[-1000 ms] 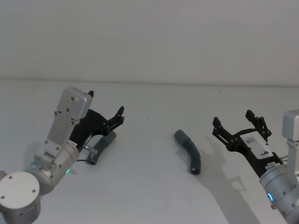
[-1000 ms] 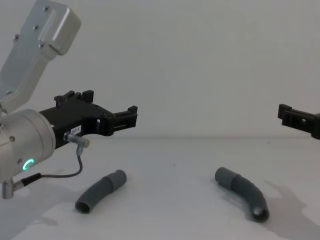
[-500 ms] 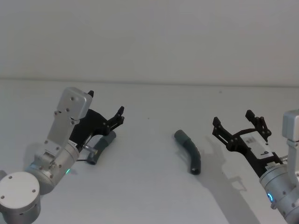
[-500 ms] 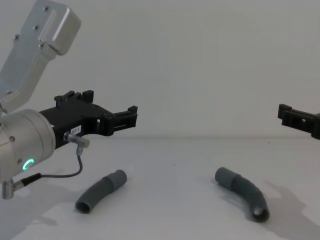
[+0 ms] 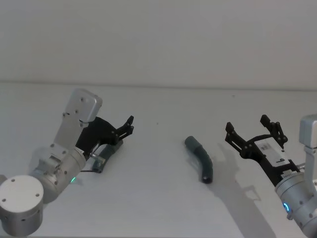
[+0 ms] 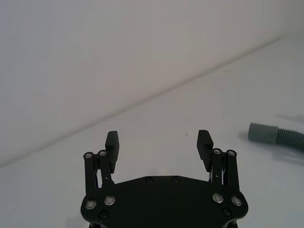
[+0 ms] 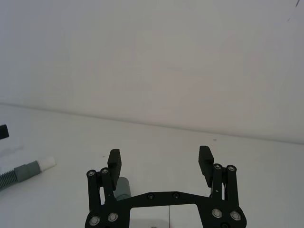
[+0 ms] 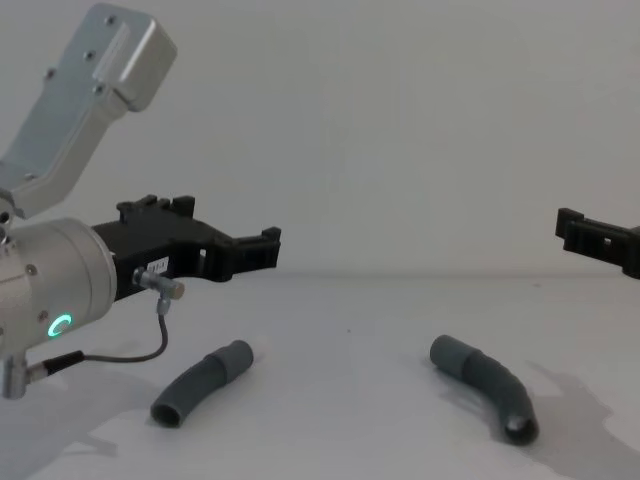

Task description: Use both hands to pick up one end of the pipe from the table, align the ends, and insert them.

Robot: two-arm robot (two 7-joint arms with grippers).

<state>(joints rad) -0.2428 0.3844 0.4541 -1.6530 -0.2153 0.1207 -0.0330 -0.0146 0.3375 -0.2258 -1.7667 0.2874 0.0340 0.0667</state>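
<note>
Left gripper (image 6: 158, 142) and right gripper (image 7: 159, 156) both spread wide — empty, clear of the pipe (image 8: 200, 383) on the table (image 8: 350, 440).

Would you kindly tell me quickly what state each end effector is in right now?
Left end effector: open, holding nothing.
Right end effector: open, holding nothing.

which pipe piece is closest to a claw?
The dark-grey ribbed curved tube piece on the robot's left: the open left claw hovers above it. The other tube piece lies clear of the right claw.
</note>
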